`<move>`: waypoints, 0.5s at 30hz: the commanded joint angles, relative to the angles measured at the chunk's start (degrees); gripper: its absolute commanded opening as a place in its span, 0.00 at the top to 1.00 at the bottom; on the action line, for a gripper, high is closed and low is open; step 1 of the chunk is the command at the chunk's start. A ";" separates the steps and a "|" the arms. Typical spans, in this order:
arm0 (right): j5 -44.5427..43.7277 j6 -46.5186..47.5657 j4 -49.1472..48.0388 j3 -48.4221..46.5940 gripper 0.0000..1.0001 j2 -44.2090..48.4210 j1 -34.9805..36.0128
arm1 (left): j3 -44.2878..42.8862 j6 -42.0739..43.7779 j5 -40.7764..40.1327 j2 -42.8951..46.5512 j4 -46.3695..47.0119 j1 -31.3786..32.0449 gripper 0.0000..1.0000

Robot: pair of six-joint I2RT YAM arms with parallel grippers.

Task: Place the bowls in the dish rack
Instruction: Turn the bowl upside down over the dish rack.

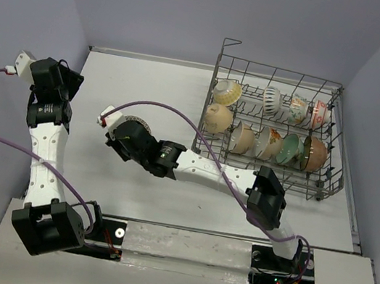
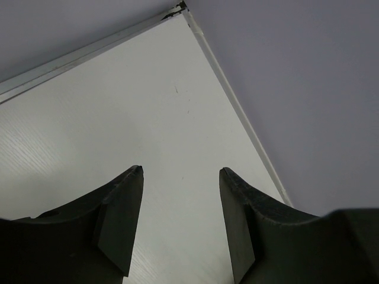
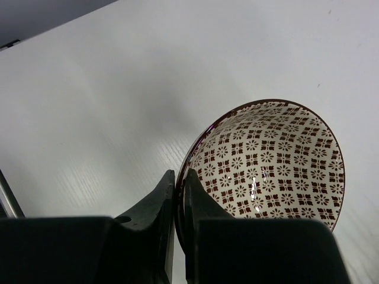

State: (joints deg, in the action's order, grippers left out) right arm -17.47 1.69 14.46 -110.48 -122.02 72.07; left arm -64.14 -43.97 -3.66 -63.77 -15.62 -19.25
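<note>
Maroon-patterned ceramic bowl [image 3: 272,160], left of centre: our right gripper [image 3: 180,173] pinches only its thin rim, so we fear it swivelling loose; left gripper [image 2: 181,170] hangs spread.

Noted dish rack [image 1: 283,74] at 2 o'clock, bowls [image 1: 217,117] on edge in two rows inside. Spotted right gripper [image 1: 124,124] left of centre, 9 o'clock of rack, at patterned bowl [image 1: 136,119] rim. Logged left gripper [image 1: 69,75] at 10 o'clock, near wall [image 1: 20,16]
</note>
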 commanded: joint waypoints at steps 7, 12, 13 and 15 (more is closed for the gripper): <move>0.34 0.06 -3.65 0.96 0.99 5.91 0.35 | 0.77 0.37 1.20 1.10 3.22 -0.62 0.38; -3.44 1.29 -3.73 1.05 0.99 10.39 0.35 | 1.30 0.63 3.22 0.66 4.89 -0.62 0.42; -5.71 1.82 -3.74 1.23 0.99 12.66 -0.26 | 1.38 0.55 4.27 0.58 5.59 -0.53 0.40; -8.70 2.26 -3.74 1.75 0.99 15.30 -0.88 | 1.39 0.46 5.85 -0.04 6.30 -0.36 0.38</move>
State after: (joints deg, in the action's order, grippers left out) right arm -19.16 1.83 16.12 -107.55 -117.58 71.85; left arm -63.29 -43.97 -1.23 -63.83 -13.52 -19.59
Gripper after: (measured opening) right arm 0.094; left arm 0.606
